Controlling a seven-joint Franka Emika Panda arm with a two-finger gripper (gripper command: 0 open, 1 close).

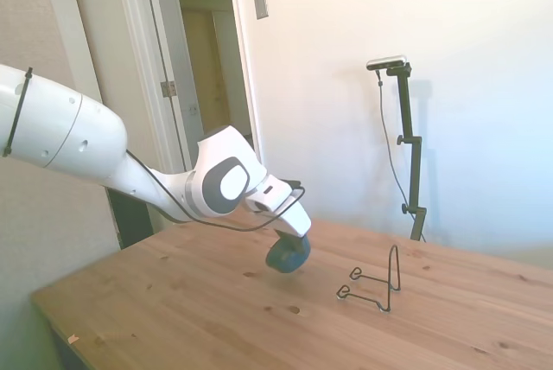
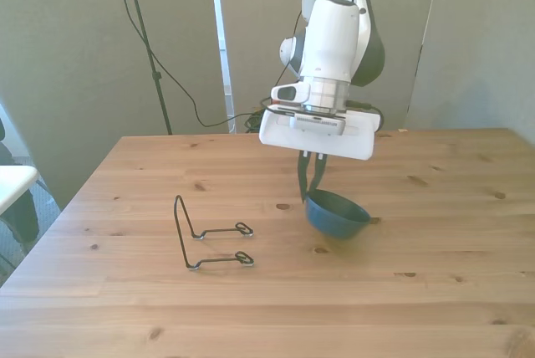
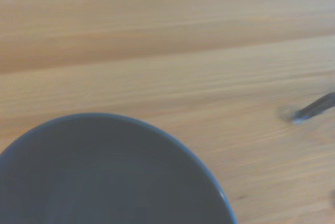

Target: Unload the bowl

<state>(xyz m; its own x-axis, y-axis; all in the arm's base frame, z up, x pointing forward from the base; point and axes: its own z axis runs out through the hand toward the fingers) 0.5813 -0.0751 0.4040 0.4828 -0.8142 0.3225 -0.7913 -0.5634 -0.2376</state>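
Observation:
The small blue bowl (image 2: 338,214) hangs just above the table, held by its rim. My gripper (image 2: 309,190) is shut on that rim, its dark fingers pointing down from the white hand. In the side view the bowl (image 1: 288,254) sits under the wrist, left of the black wire rack (image 1: 376,282). The rack (image 2: 205,237) stands on the table with nothing in it, toward the front view's left of the bowl. From the wrist, the bowl's dark inside (image 3: 104,177) fills the picture's lower part over bare wood.
The wooden table (image 2: 435,241) stretches wide to the front view's right of the bowl. An open doorway (image 1: 212,76) and a white wall stand behind the table in the side view.

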